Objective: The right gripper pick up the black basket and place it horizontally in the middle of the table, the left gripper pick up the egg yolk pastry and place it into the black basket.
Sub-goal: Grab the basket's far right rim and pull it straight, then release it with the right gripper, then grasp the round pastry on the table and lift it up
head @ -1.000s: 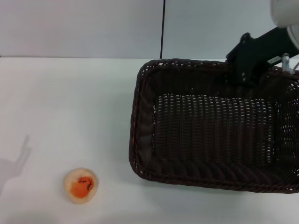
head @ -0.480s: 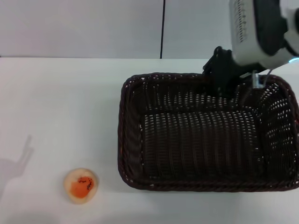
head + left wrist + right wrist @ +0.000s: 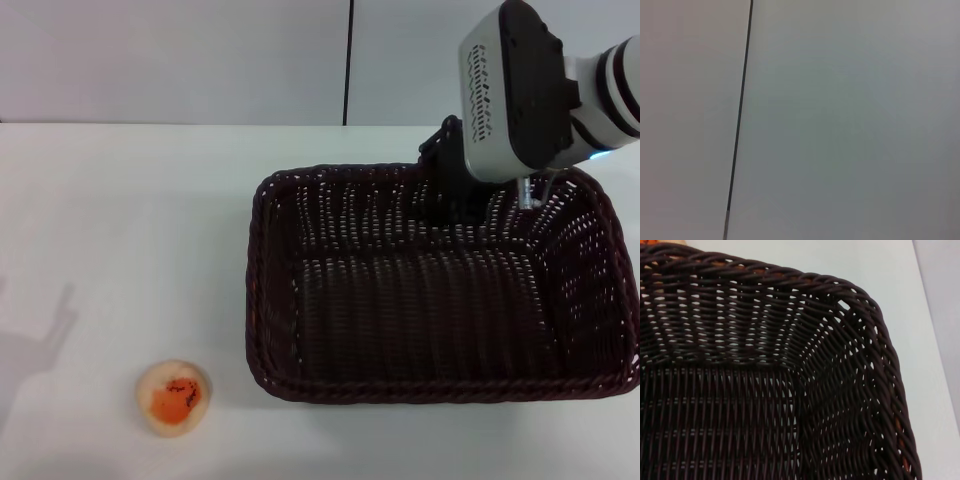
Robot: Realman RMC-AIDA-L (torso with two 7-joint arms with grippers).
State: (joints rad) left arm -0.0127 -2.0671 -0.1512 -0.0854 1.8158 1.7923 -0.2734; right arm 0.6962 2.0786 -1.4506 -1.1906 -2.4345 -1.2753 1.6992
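The black basket lies lengthwise across the right half of the white table, open side up and empty. My right gripper reaches down from the upper right and is opening at the basket's far rim; its jaw is partly hidden behind the white arm housing. The right wrist view shows the basket's woven inside and one corner. The egg yolk pastry sits on the table at the front left, well apart from the basket. My left gripper is out of view; the left wrist view shows only wall.
A shadow of the left arm's claw falls on the table at the far left. A grey wall with a dark vertical seam stands behind the table's back edge. Bare tabletop lies between pastry and basket.
The right gripper has carried the basket leftward toward the table's middle and turned it level and square. The claw shadow at the left has shifted slightly. The pastry has not moved.
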